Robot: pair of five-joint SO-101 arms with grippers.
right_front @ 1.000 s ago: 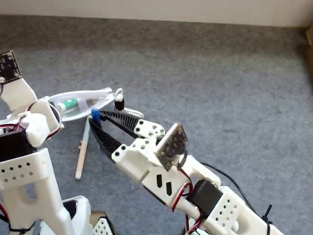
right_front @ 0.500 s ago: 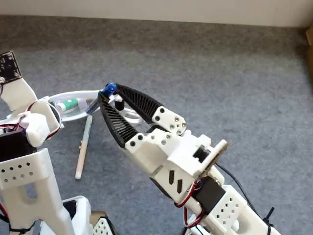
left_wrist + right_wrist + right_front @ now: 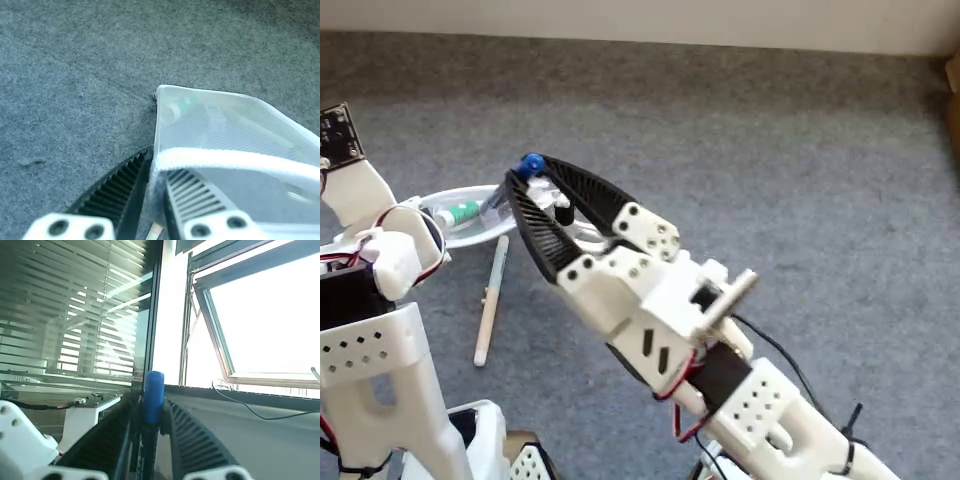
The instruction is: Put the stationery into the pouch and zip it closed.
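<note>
The right gripper (image 3: 522, 176) is hanging above the grey carpet (image 3: 770, 150), its black ribbed fingers (image 3: 590, 195) meeting at the tips and pinching a blue-capped pen (image 3: 530, 165), whose cap is poking out just past them. Under the tips, the translucent pouch (image 3: 470, 232) is being held above the carpet, with a green-and-white tube (image 3: 458, 213) showing through it. The left arm (image 3: 370, 330) is standing at the pouch's far end, its white housing covering that end. A pale stick-shaped pen (image 3: 489, 300) is lying on the carpet just beside the pouch, outside it. A small black-and-white piece (image 3: 563, 210) is showing in the gap between the fingers; what it is cannot be told.
</note>
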